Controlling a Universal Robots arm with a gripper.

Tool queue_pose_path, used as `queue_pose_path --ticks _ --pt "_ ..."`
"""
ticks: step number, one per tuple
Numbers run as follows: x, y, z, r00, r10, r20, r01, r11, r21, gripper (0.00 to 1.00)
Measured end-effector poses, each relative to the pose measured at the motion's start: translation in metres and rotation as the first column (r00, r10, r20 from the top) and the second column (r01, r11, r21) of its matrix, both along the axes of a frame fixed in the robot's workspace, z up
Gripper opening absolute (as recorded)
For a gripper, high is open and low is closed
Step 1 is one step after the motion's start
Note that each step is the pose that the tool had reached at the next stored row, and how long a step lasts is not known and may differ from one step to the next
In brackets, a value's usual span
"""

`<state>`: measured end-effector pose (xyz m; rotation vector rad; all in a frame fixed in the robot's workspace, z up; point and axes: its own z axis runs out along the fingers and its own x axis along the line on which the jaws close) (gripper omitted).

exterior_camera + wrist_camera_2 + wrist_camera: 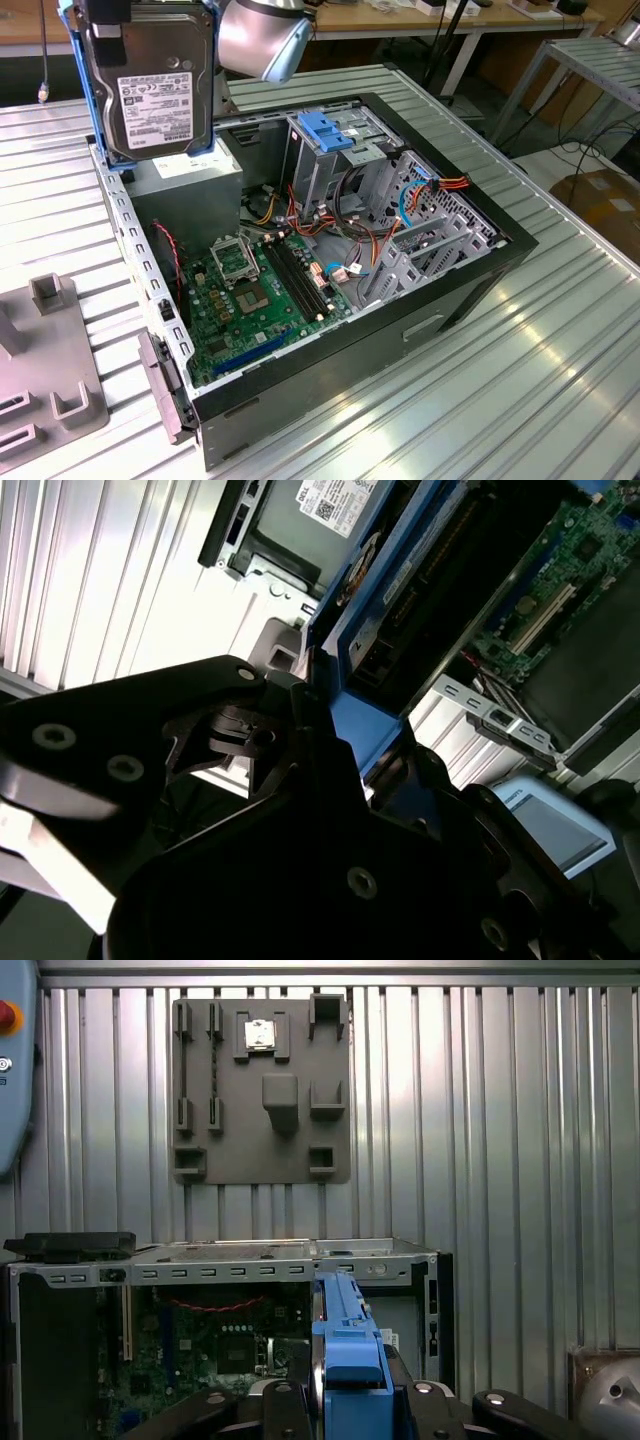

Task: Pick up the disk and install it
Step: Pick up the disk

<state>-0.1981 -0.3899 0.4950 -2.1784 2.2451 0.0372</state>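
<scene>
Exterior view: disk (150,80) aloft at the exterior view's left, long axis vertical, label toward camera, over the grey box (190,188) in the open computer case (400,345). Second wrist view: claw (345,750) closed on its blue frame. First wrist view: edge-on above the case.

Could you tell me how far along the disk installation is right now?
Pickup looks done: the gripper is shut on the disk, held upright in the air above the open computer case. Installing is left: the disk is not yet in the drive cage.
</scene>
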Motion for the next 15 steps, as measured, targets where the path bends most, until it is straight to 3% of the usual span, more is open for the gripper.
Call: queue_pose_path --ticks 8,10,15 --pt "0.0192 0.0 -0.0004 1.0 0.0 0.0 0.0 1.0 -0.0001 0.37" --pt "0.0293 0.0 -0.0007 1.0 0.0 0.0 0.0 1.0 -0.0001 0.37" --pt "0.0429 0.0 -0.001 1.0 0.0 0.0001 0.0 1.0 -0.0002 0.37"
